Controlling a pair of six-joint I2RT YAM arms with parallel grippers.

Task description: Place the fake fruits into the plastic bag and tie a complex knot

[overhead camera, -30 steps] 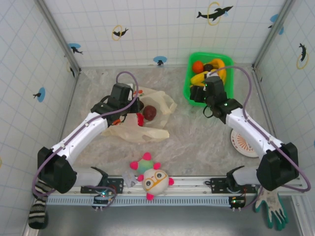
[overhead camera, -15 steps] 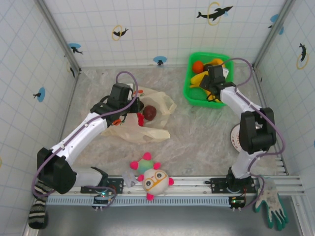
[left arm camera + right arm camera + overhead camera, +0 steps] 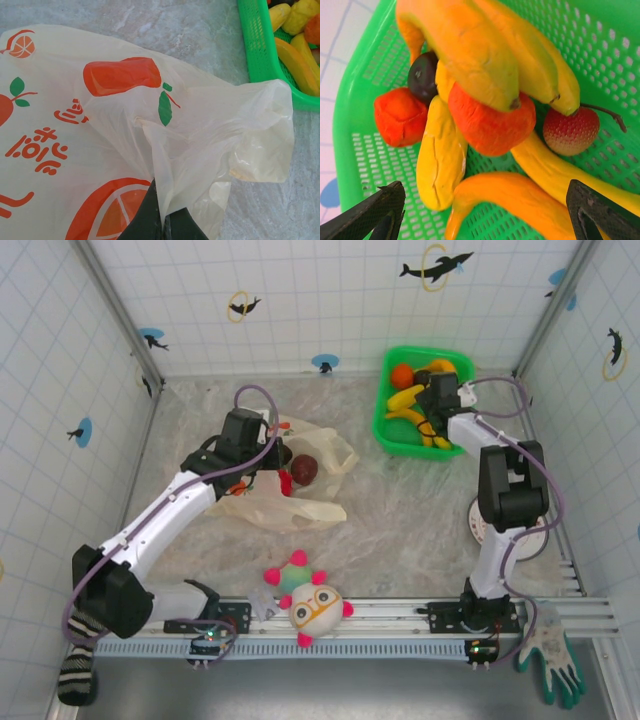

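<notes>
now the right arm has swung in from the near side of the green basket [image 3: 380, 428] and folded up tall. elbow high, wrist tipped over the basket at far right. right gripper [image 3: 485, 212] hangs just above the pile, fingers spread wide, holding nothing. under it are yellow bananas [image 3: 480, 55], a red-orange fruit [image 3: 490, 125], a strawberry [image 3: 570, 131] and a dark plum [image 3: 422, 77]. reads as lining up the next pick. the red-orange fruit sits most central between the fingers, though a banana lies across its top.

left arm has not shifted. it reaches out long and low toward the left-middle of the table [image 3: 400, 525]. left gripper [image 3: 162, 222] is pressed together, pinching a fold of the plastic bag [image 3: 100, 125]. the bag is held up by that fold with a dark red fruit [image 3: 304, 469] at its mouth; inside or just on it, cannot tell.

most of the fruit is in the basket, not yet bagged. nothing tied yet, so this is early in the job.
</notes>
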